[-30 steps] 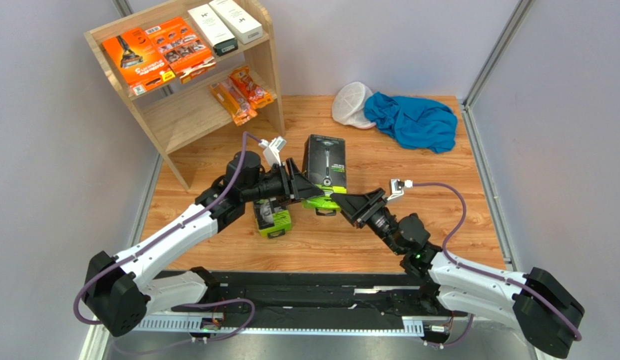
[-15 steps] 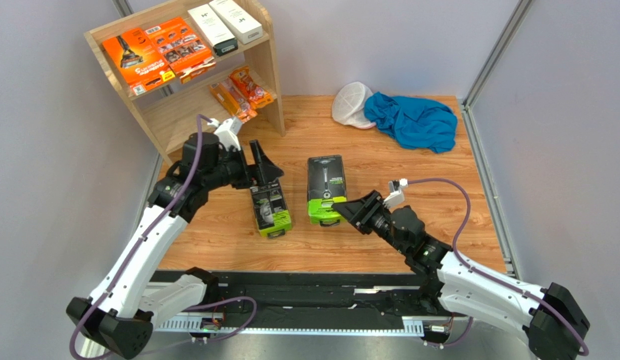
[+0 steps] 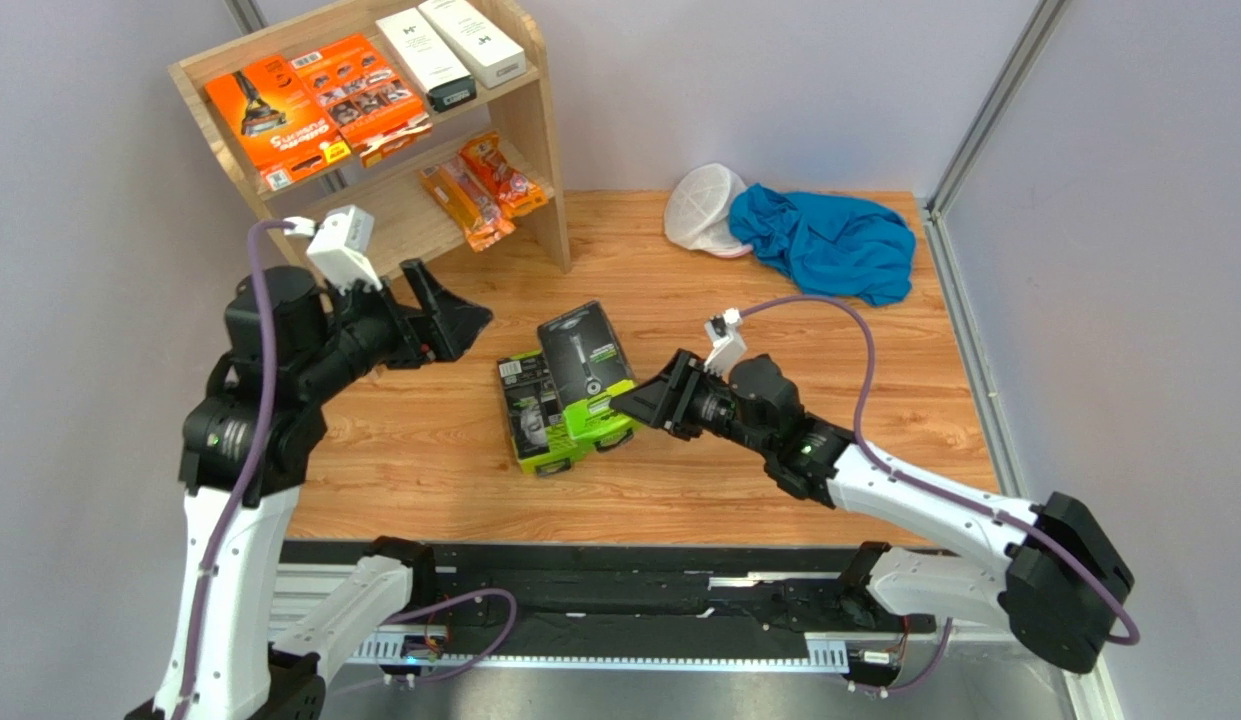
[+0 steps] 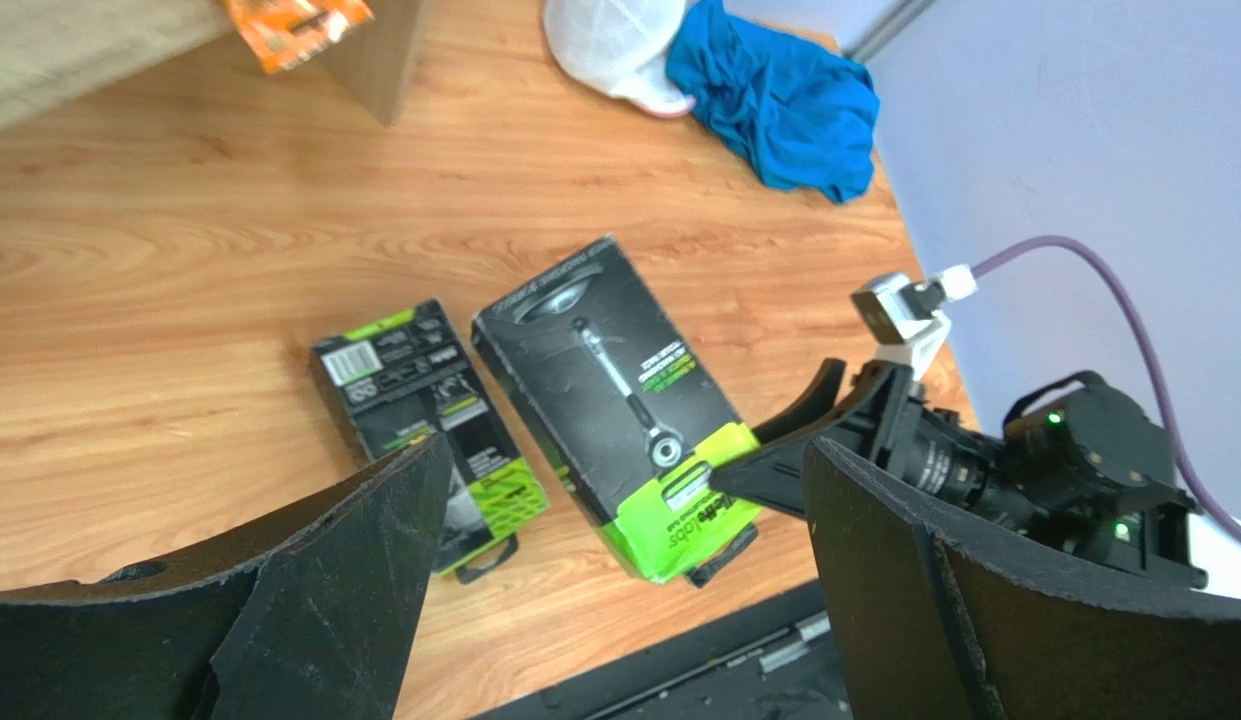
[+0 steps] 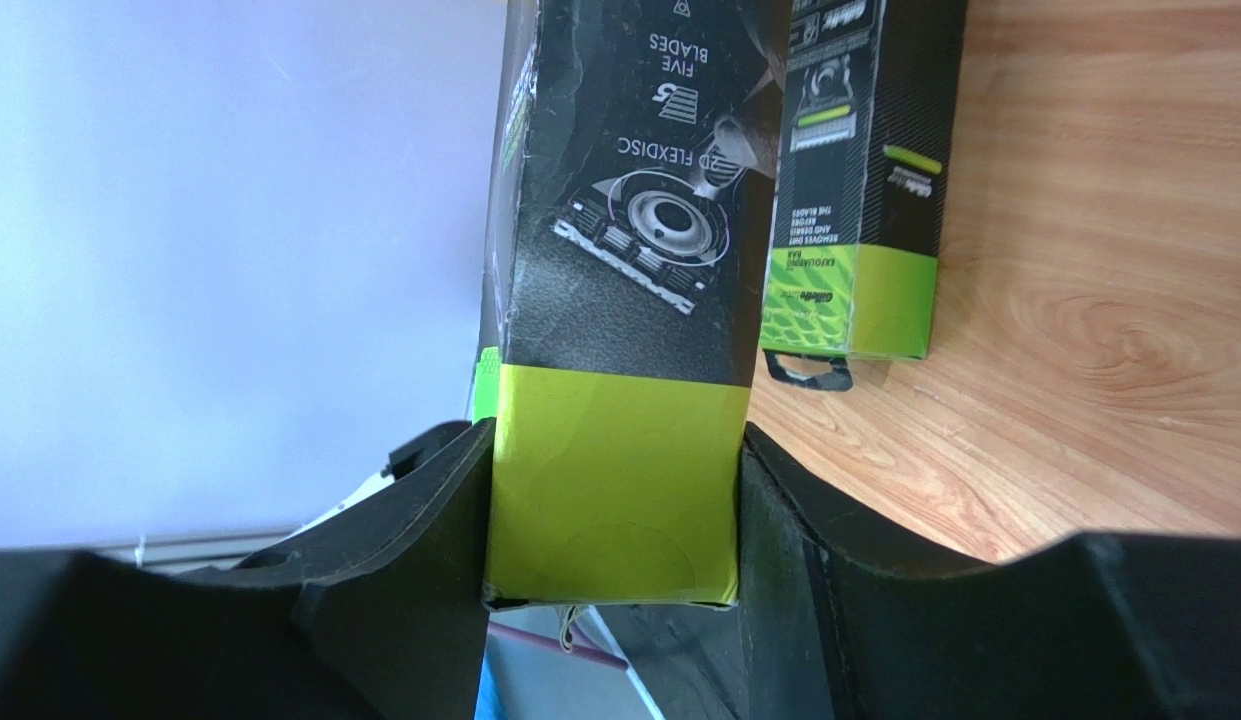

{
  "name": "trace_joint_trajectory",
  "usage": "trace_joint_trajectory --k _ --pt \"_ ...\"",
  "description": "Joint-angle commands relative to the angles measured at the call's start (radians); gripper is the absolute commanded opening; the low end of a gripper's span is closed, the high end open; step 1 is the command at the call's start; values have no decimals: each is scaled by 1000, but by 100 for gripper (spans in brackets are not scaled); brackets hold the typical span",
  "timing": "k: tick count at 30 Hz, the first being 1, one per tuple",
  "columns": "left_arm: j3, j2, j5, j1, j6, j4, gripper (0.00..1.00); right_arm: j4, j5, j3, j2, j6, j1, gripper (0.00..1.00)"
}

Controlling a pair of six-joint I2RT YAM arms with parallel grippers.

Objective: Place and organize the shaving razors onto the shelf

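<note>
Our right pincer (image 3: 646, 405) grips the black-and-green box (image 3: 581, 348) by its green end — we hold tight, lower it over the table.

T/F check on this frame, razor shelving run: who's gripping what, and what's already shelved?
1. The right gripper is clamped on the lime end of the larger black-and-lime pack. True.
2. The left gripper holds the second black-and-lime pack. False: it is open and empty, and that pack lies on the table beside the larger one.
3. Both white boxes lie on the top tier of the shelf. True.
4. The small orange packets are on the table. False: they lie on the shelf's lower tier.
5. The blue cloth covers a razor pack. False: it lies apart, by the white mesh cap.
</note>
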Motion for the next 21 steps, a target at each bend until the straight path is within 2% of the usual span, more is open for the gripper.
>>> trace_joint_trajectory --k 1,9,21 --pt "97 13 -68 7 59 -94 95 196 -109 130 80 -24 3 0" --pt "200 33 -102 6 79 -151 96 251 -235 411 350 -24 11 0" --pt "223 -3 -151 7 96 -169 97 430 -336 894 772 151 23 0"
